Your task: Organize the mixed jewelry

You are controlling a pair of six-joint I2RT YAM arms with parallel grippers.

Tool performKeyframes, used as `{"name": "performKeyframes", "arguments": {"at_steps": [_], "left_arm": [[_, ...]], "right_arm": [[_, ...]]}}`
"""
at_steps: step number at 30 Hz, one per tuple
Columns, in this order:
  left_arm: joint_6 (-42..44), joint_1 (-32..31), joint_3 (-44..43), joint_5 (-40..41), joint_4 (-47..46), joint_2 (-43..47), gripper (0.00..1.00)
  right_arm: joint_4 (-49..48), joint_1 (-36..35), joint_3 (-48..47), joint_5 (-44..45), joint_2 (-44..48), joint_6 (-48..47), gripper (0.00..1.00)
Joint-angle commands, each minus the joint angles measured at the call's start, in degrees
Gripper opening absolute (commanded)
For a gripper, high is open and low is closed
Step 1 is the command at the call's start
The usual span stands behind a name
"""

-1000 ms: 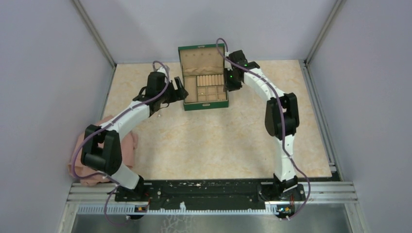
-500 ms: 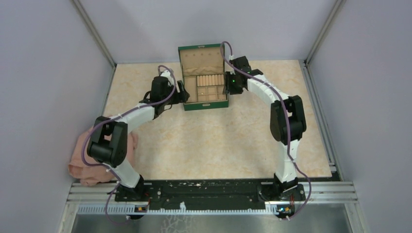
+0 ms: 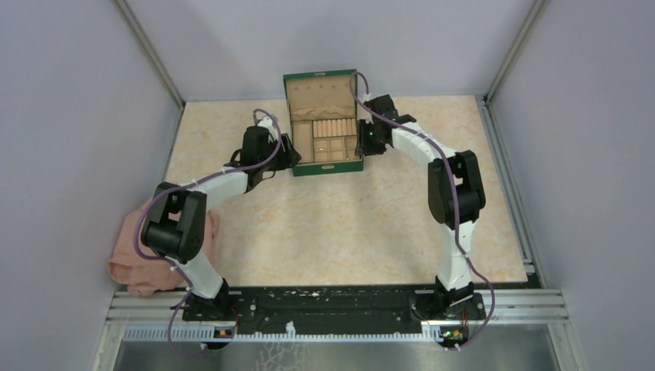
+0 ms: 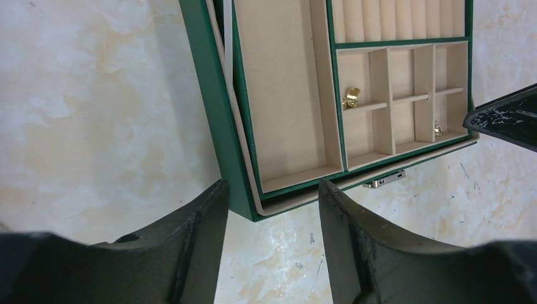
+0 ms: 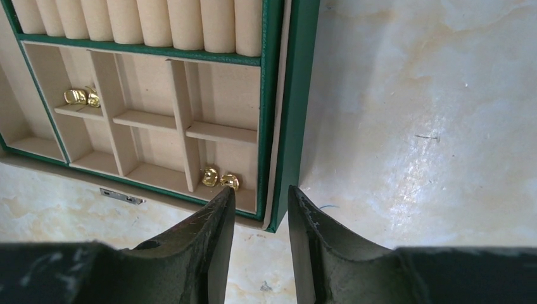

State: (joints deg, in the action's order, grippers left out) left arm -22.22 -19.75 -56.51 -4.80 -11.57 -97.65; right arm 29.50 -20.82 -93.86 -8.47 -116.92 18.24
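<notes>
Two empty hands, left hand [image 4: 272,196] half open, right hand [image 5: 261,192] narrower, seemingly straddle green box [image 4: 215,114] corners: squeeze evenly, sparing the jewelry [image 5: 218,178].

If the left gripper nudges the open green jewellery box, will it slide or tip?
Probably slides: the green box with beige compartments sits on a glossy marbled tabletop. Its raised lid may wobble. The small gold pieces inside look loose, likely to skitter.

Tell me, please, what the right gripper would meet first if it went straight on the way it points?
Likely the green box, its right wall by the front corner, just ahead of the right gripper; depth unclear.
</notes>
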Motion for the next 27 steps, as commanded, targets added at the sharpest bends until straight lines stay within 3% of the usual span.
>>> {"name": "performKeyframes", "arguments": {"at_steps": [1,7,11,15,21,27], "left_arm": [[-0.88,-0.29,0.66,-2.1,-1.47,-1.05,0.58],[-0.96,-0.25,0.34,-2.06,0.05,-0.09,0.58],[1.38,-0.36,-1.73,2.55,3.52,3.37,0.7],[5.17,-1.56,-5.85,7.42,6.74,5.53,0.75],[10.44,-10.38,-20.11,20.35,17.55,-2.06,0.75],[4.61,-12.68,-30.34,26.62,25.11,-11.17,0.72]], "right_arm": [[-2.14,0.34,0.77,-0.32,-0.52,-0.05,0.35],[-2.27,0.34,1.69,-0.36,0.93,0.07,0.31],[-3.29,0.34,2.9,-0.02,4.79,0.29,0.38],[-3.53,0.43,2.82,1.63,8.71,0.56,0.41],[-4.02,1.14,5.58,4.63,14.63,2.22,0.42],[-3.88,2.96,12.41,5.79,23.0,3.47,0.43]]}}
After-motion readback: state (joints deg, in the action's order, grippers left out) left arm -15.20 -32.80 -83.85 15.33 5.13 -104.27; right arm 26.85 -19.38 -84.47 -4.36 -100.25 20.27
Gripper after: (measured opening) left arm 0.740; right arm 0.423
